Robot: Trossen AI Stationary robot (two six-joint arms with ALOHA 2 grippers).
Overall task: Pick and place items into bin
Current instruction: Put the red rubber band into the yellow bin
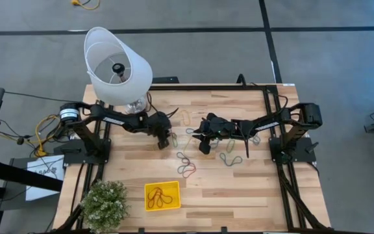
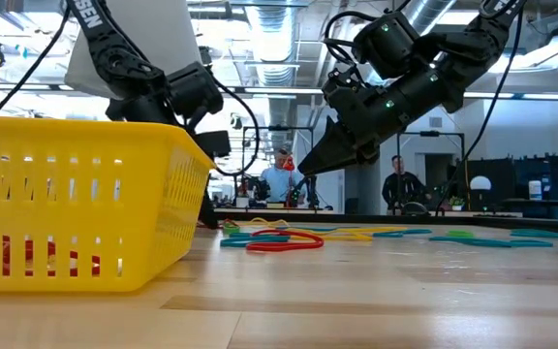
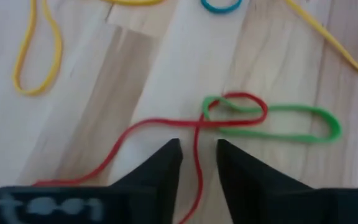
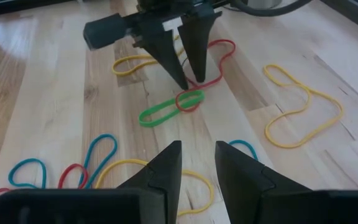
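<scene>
Thin rubber bands in several colours lie flat on the wooden table. A red band [image 3: 238,99] is interlocked with a green band [image 3: 303,124]; the right wrist view also shows this green band [image 4: 160,112]. My left gripper [image 3: 197,146] points down at them near the table's middle [image 1: 163,141]. It is narrowly open, with one red strand running through the gap between its fingers. My right gripper [image 4: 196,149] is open and hangs above the table [image 2: 308,167], just right of the left one. The yellow bin [image 1: 163,184] sits near the table's near edge with a few bands [image 1: 160,195] inside.
More bands lie around the middle [image 1: 187,166] and toward the right [image 1: 229,158]; yellow [image 4: 303,106] and blue [image 4: 98,149] ones lie under my right gripper. A white lampshade [image 1: 117,65] stands at the far left corner, a potted plant [image 1: 104,205] at the near left. People [image 2: 398,179] stand in the room behind.
</scene>
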